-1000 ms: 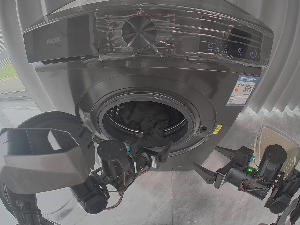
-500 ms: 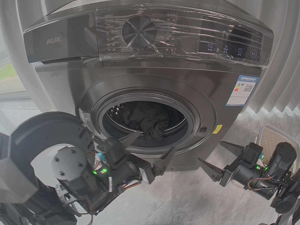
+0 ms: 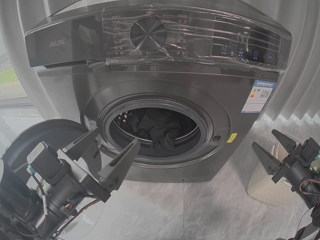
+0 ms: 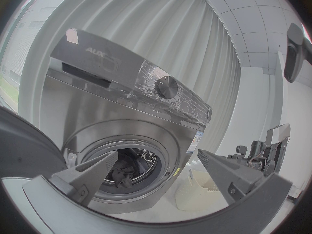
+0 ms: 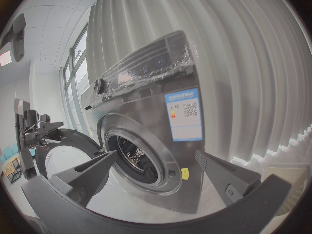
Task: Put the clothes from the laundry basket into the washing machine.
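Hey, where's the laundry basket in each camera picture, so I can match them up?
Head view: laundry basket on the floor at lower right, beside the washing machine, partly behind the right gripper.
Left wrist view: basket on the floor past the machine's front corner, seen between the fingers.
Right wrist view: basket by the curtain hem, behind one finger.
Shared landmark: yellow sticker on the machine's front.
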Controlling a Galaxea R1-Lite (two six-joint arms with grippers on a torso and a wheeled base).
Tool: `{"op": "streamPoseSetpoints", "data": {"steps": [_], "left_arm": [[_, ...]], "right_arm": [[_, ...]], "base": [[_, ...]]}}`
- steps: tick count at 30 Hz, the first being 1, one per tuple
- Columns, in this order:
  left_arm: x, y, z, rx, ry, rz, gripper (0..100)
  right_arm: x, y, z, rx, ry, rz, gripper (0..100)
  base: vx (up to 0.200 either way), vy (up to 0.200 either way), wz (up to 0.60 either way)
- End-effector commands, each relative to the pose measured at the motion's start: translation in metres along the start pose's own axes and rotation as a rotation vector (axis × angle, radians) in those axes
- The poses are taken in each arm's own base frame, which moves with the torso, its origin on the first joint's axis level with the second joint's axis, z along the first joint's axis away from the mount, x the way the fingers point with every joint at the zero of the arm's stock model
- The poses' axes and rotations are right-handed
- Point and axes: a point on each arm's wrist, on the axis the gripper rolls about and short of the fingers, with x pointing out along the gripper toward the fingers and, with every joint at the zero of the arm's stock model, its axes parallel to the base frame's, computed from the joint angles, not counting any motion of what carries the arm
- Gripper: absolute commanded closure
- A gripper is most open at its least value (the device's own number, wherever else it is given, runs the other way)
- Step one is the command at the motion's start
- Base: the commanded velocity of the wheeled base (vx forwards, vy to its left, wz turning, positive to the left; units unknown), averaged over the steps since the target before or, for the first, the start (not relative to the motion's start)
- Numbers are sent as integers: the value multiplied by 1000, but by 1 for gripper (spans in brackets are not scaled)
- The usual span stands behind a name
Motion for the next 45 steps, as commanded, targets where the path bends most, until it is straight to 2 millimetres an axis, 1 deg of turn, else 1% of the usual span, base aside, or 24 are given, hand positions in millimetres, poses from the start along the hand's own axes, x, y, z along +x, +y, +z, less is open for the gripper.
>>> {"op": "streamPoseSetpoints", "data": {"steps": [1, 3, 4, 8, 11, 12, 14, 15, 18, 19, 21, 25, 26, 27, 30, 32, 33, 40, 45], "left_arm": [[-27, 7, 10, 19, -29, 3, 0], [-29, 8, 10, 26, -25, 7, 0], [-39, 15, 7, 50, -9, 30, 0], [-46, 28, 0, 74, 29, 92, 0], [-47, 33, 1, 68, 26, 123, 0], [-48, 36, 4, 68, 10, 148, 0], [-50, 39, 6, 70, 0, 166, 0], [-52, 46, 7, 93, 7, 216, 0], [-57, 53, 8, 111, 29, 269, 0], [-58, 53, 9, 110, 28, 271, 0], [-70, 56, 13, 122, 39, 287, 0], [-83, 56, 15, 129, 60, 291, 0], [-89, 56, 15, 131, 70, 291, 0], [-89, 56, 15, 132, 70, 291, 0], [-104, 56, 19, 128, 56, 282, 0], [-105, 56, 20, 128, 52, 282, 0], [-110, 55, 22, 125, 38, 273, 0], [-117, 57, 19, 153, 75, 286, 0], [-121, 60, 18, 180, 85, 321, 0]], "right_arm": [[-16, -8, 12, -2, -75, -42, 0], [-17, -9, 13, -3, -77, -48, 0], [-19, -14, 14, -11, -76, -81, 0], [-20, -20, 15, -24, -82, -115, 0], [-25, -27, 20, -56, -111, -148, 0], [-28, -29, 23, -73, -125, -159, 0], [-30, -30, 25, -85, -130, -161, 0], [-40, -28, 28, -111, -140, -149, 0], [-54, -27, 28, -154, -98, -154, 0], [-55, -27, 27, -159, -92, -153, 0], [-72, -27, 27, -198, -69, -176, 0], [-82, -28, 29, -207, -85, -210, 0], [-85, -27, 30, -210, -95, -220, 0], [-85, -28, 30, -210, -95, -222, 0], [-93, -29, 32, -226, -126, -272, 0], [-93, -29, 33, -228, -127, -274, 0], [-96, -29, 34, -233, -141, -284, 0], [-103, -28, 34, -244, -151, -294, 0], [-113, -27, 31, -281, -136, -325, 0]], "base": [[0, 0, 0], [0, 0, 0], [0, 0, 0], [0, 0, 0], [0, 0, 0], [0, 0, 0], [0, 0, 0], [0, 0, 0], [0, 0, 0], [0, 0, 0], [0, 0, 0], [0, 0, 0], [0, 0, 0], [0, 0, 0], [0, 0, 0], [0, 0, 0], [0, 0, 0], [0, 0, 0], [0, -200, 0]]}}
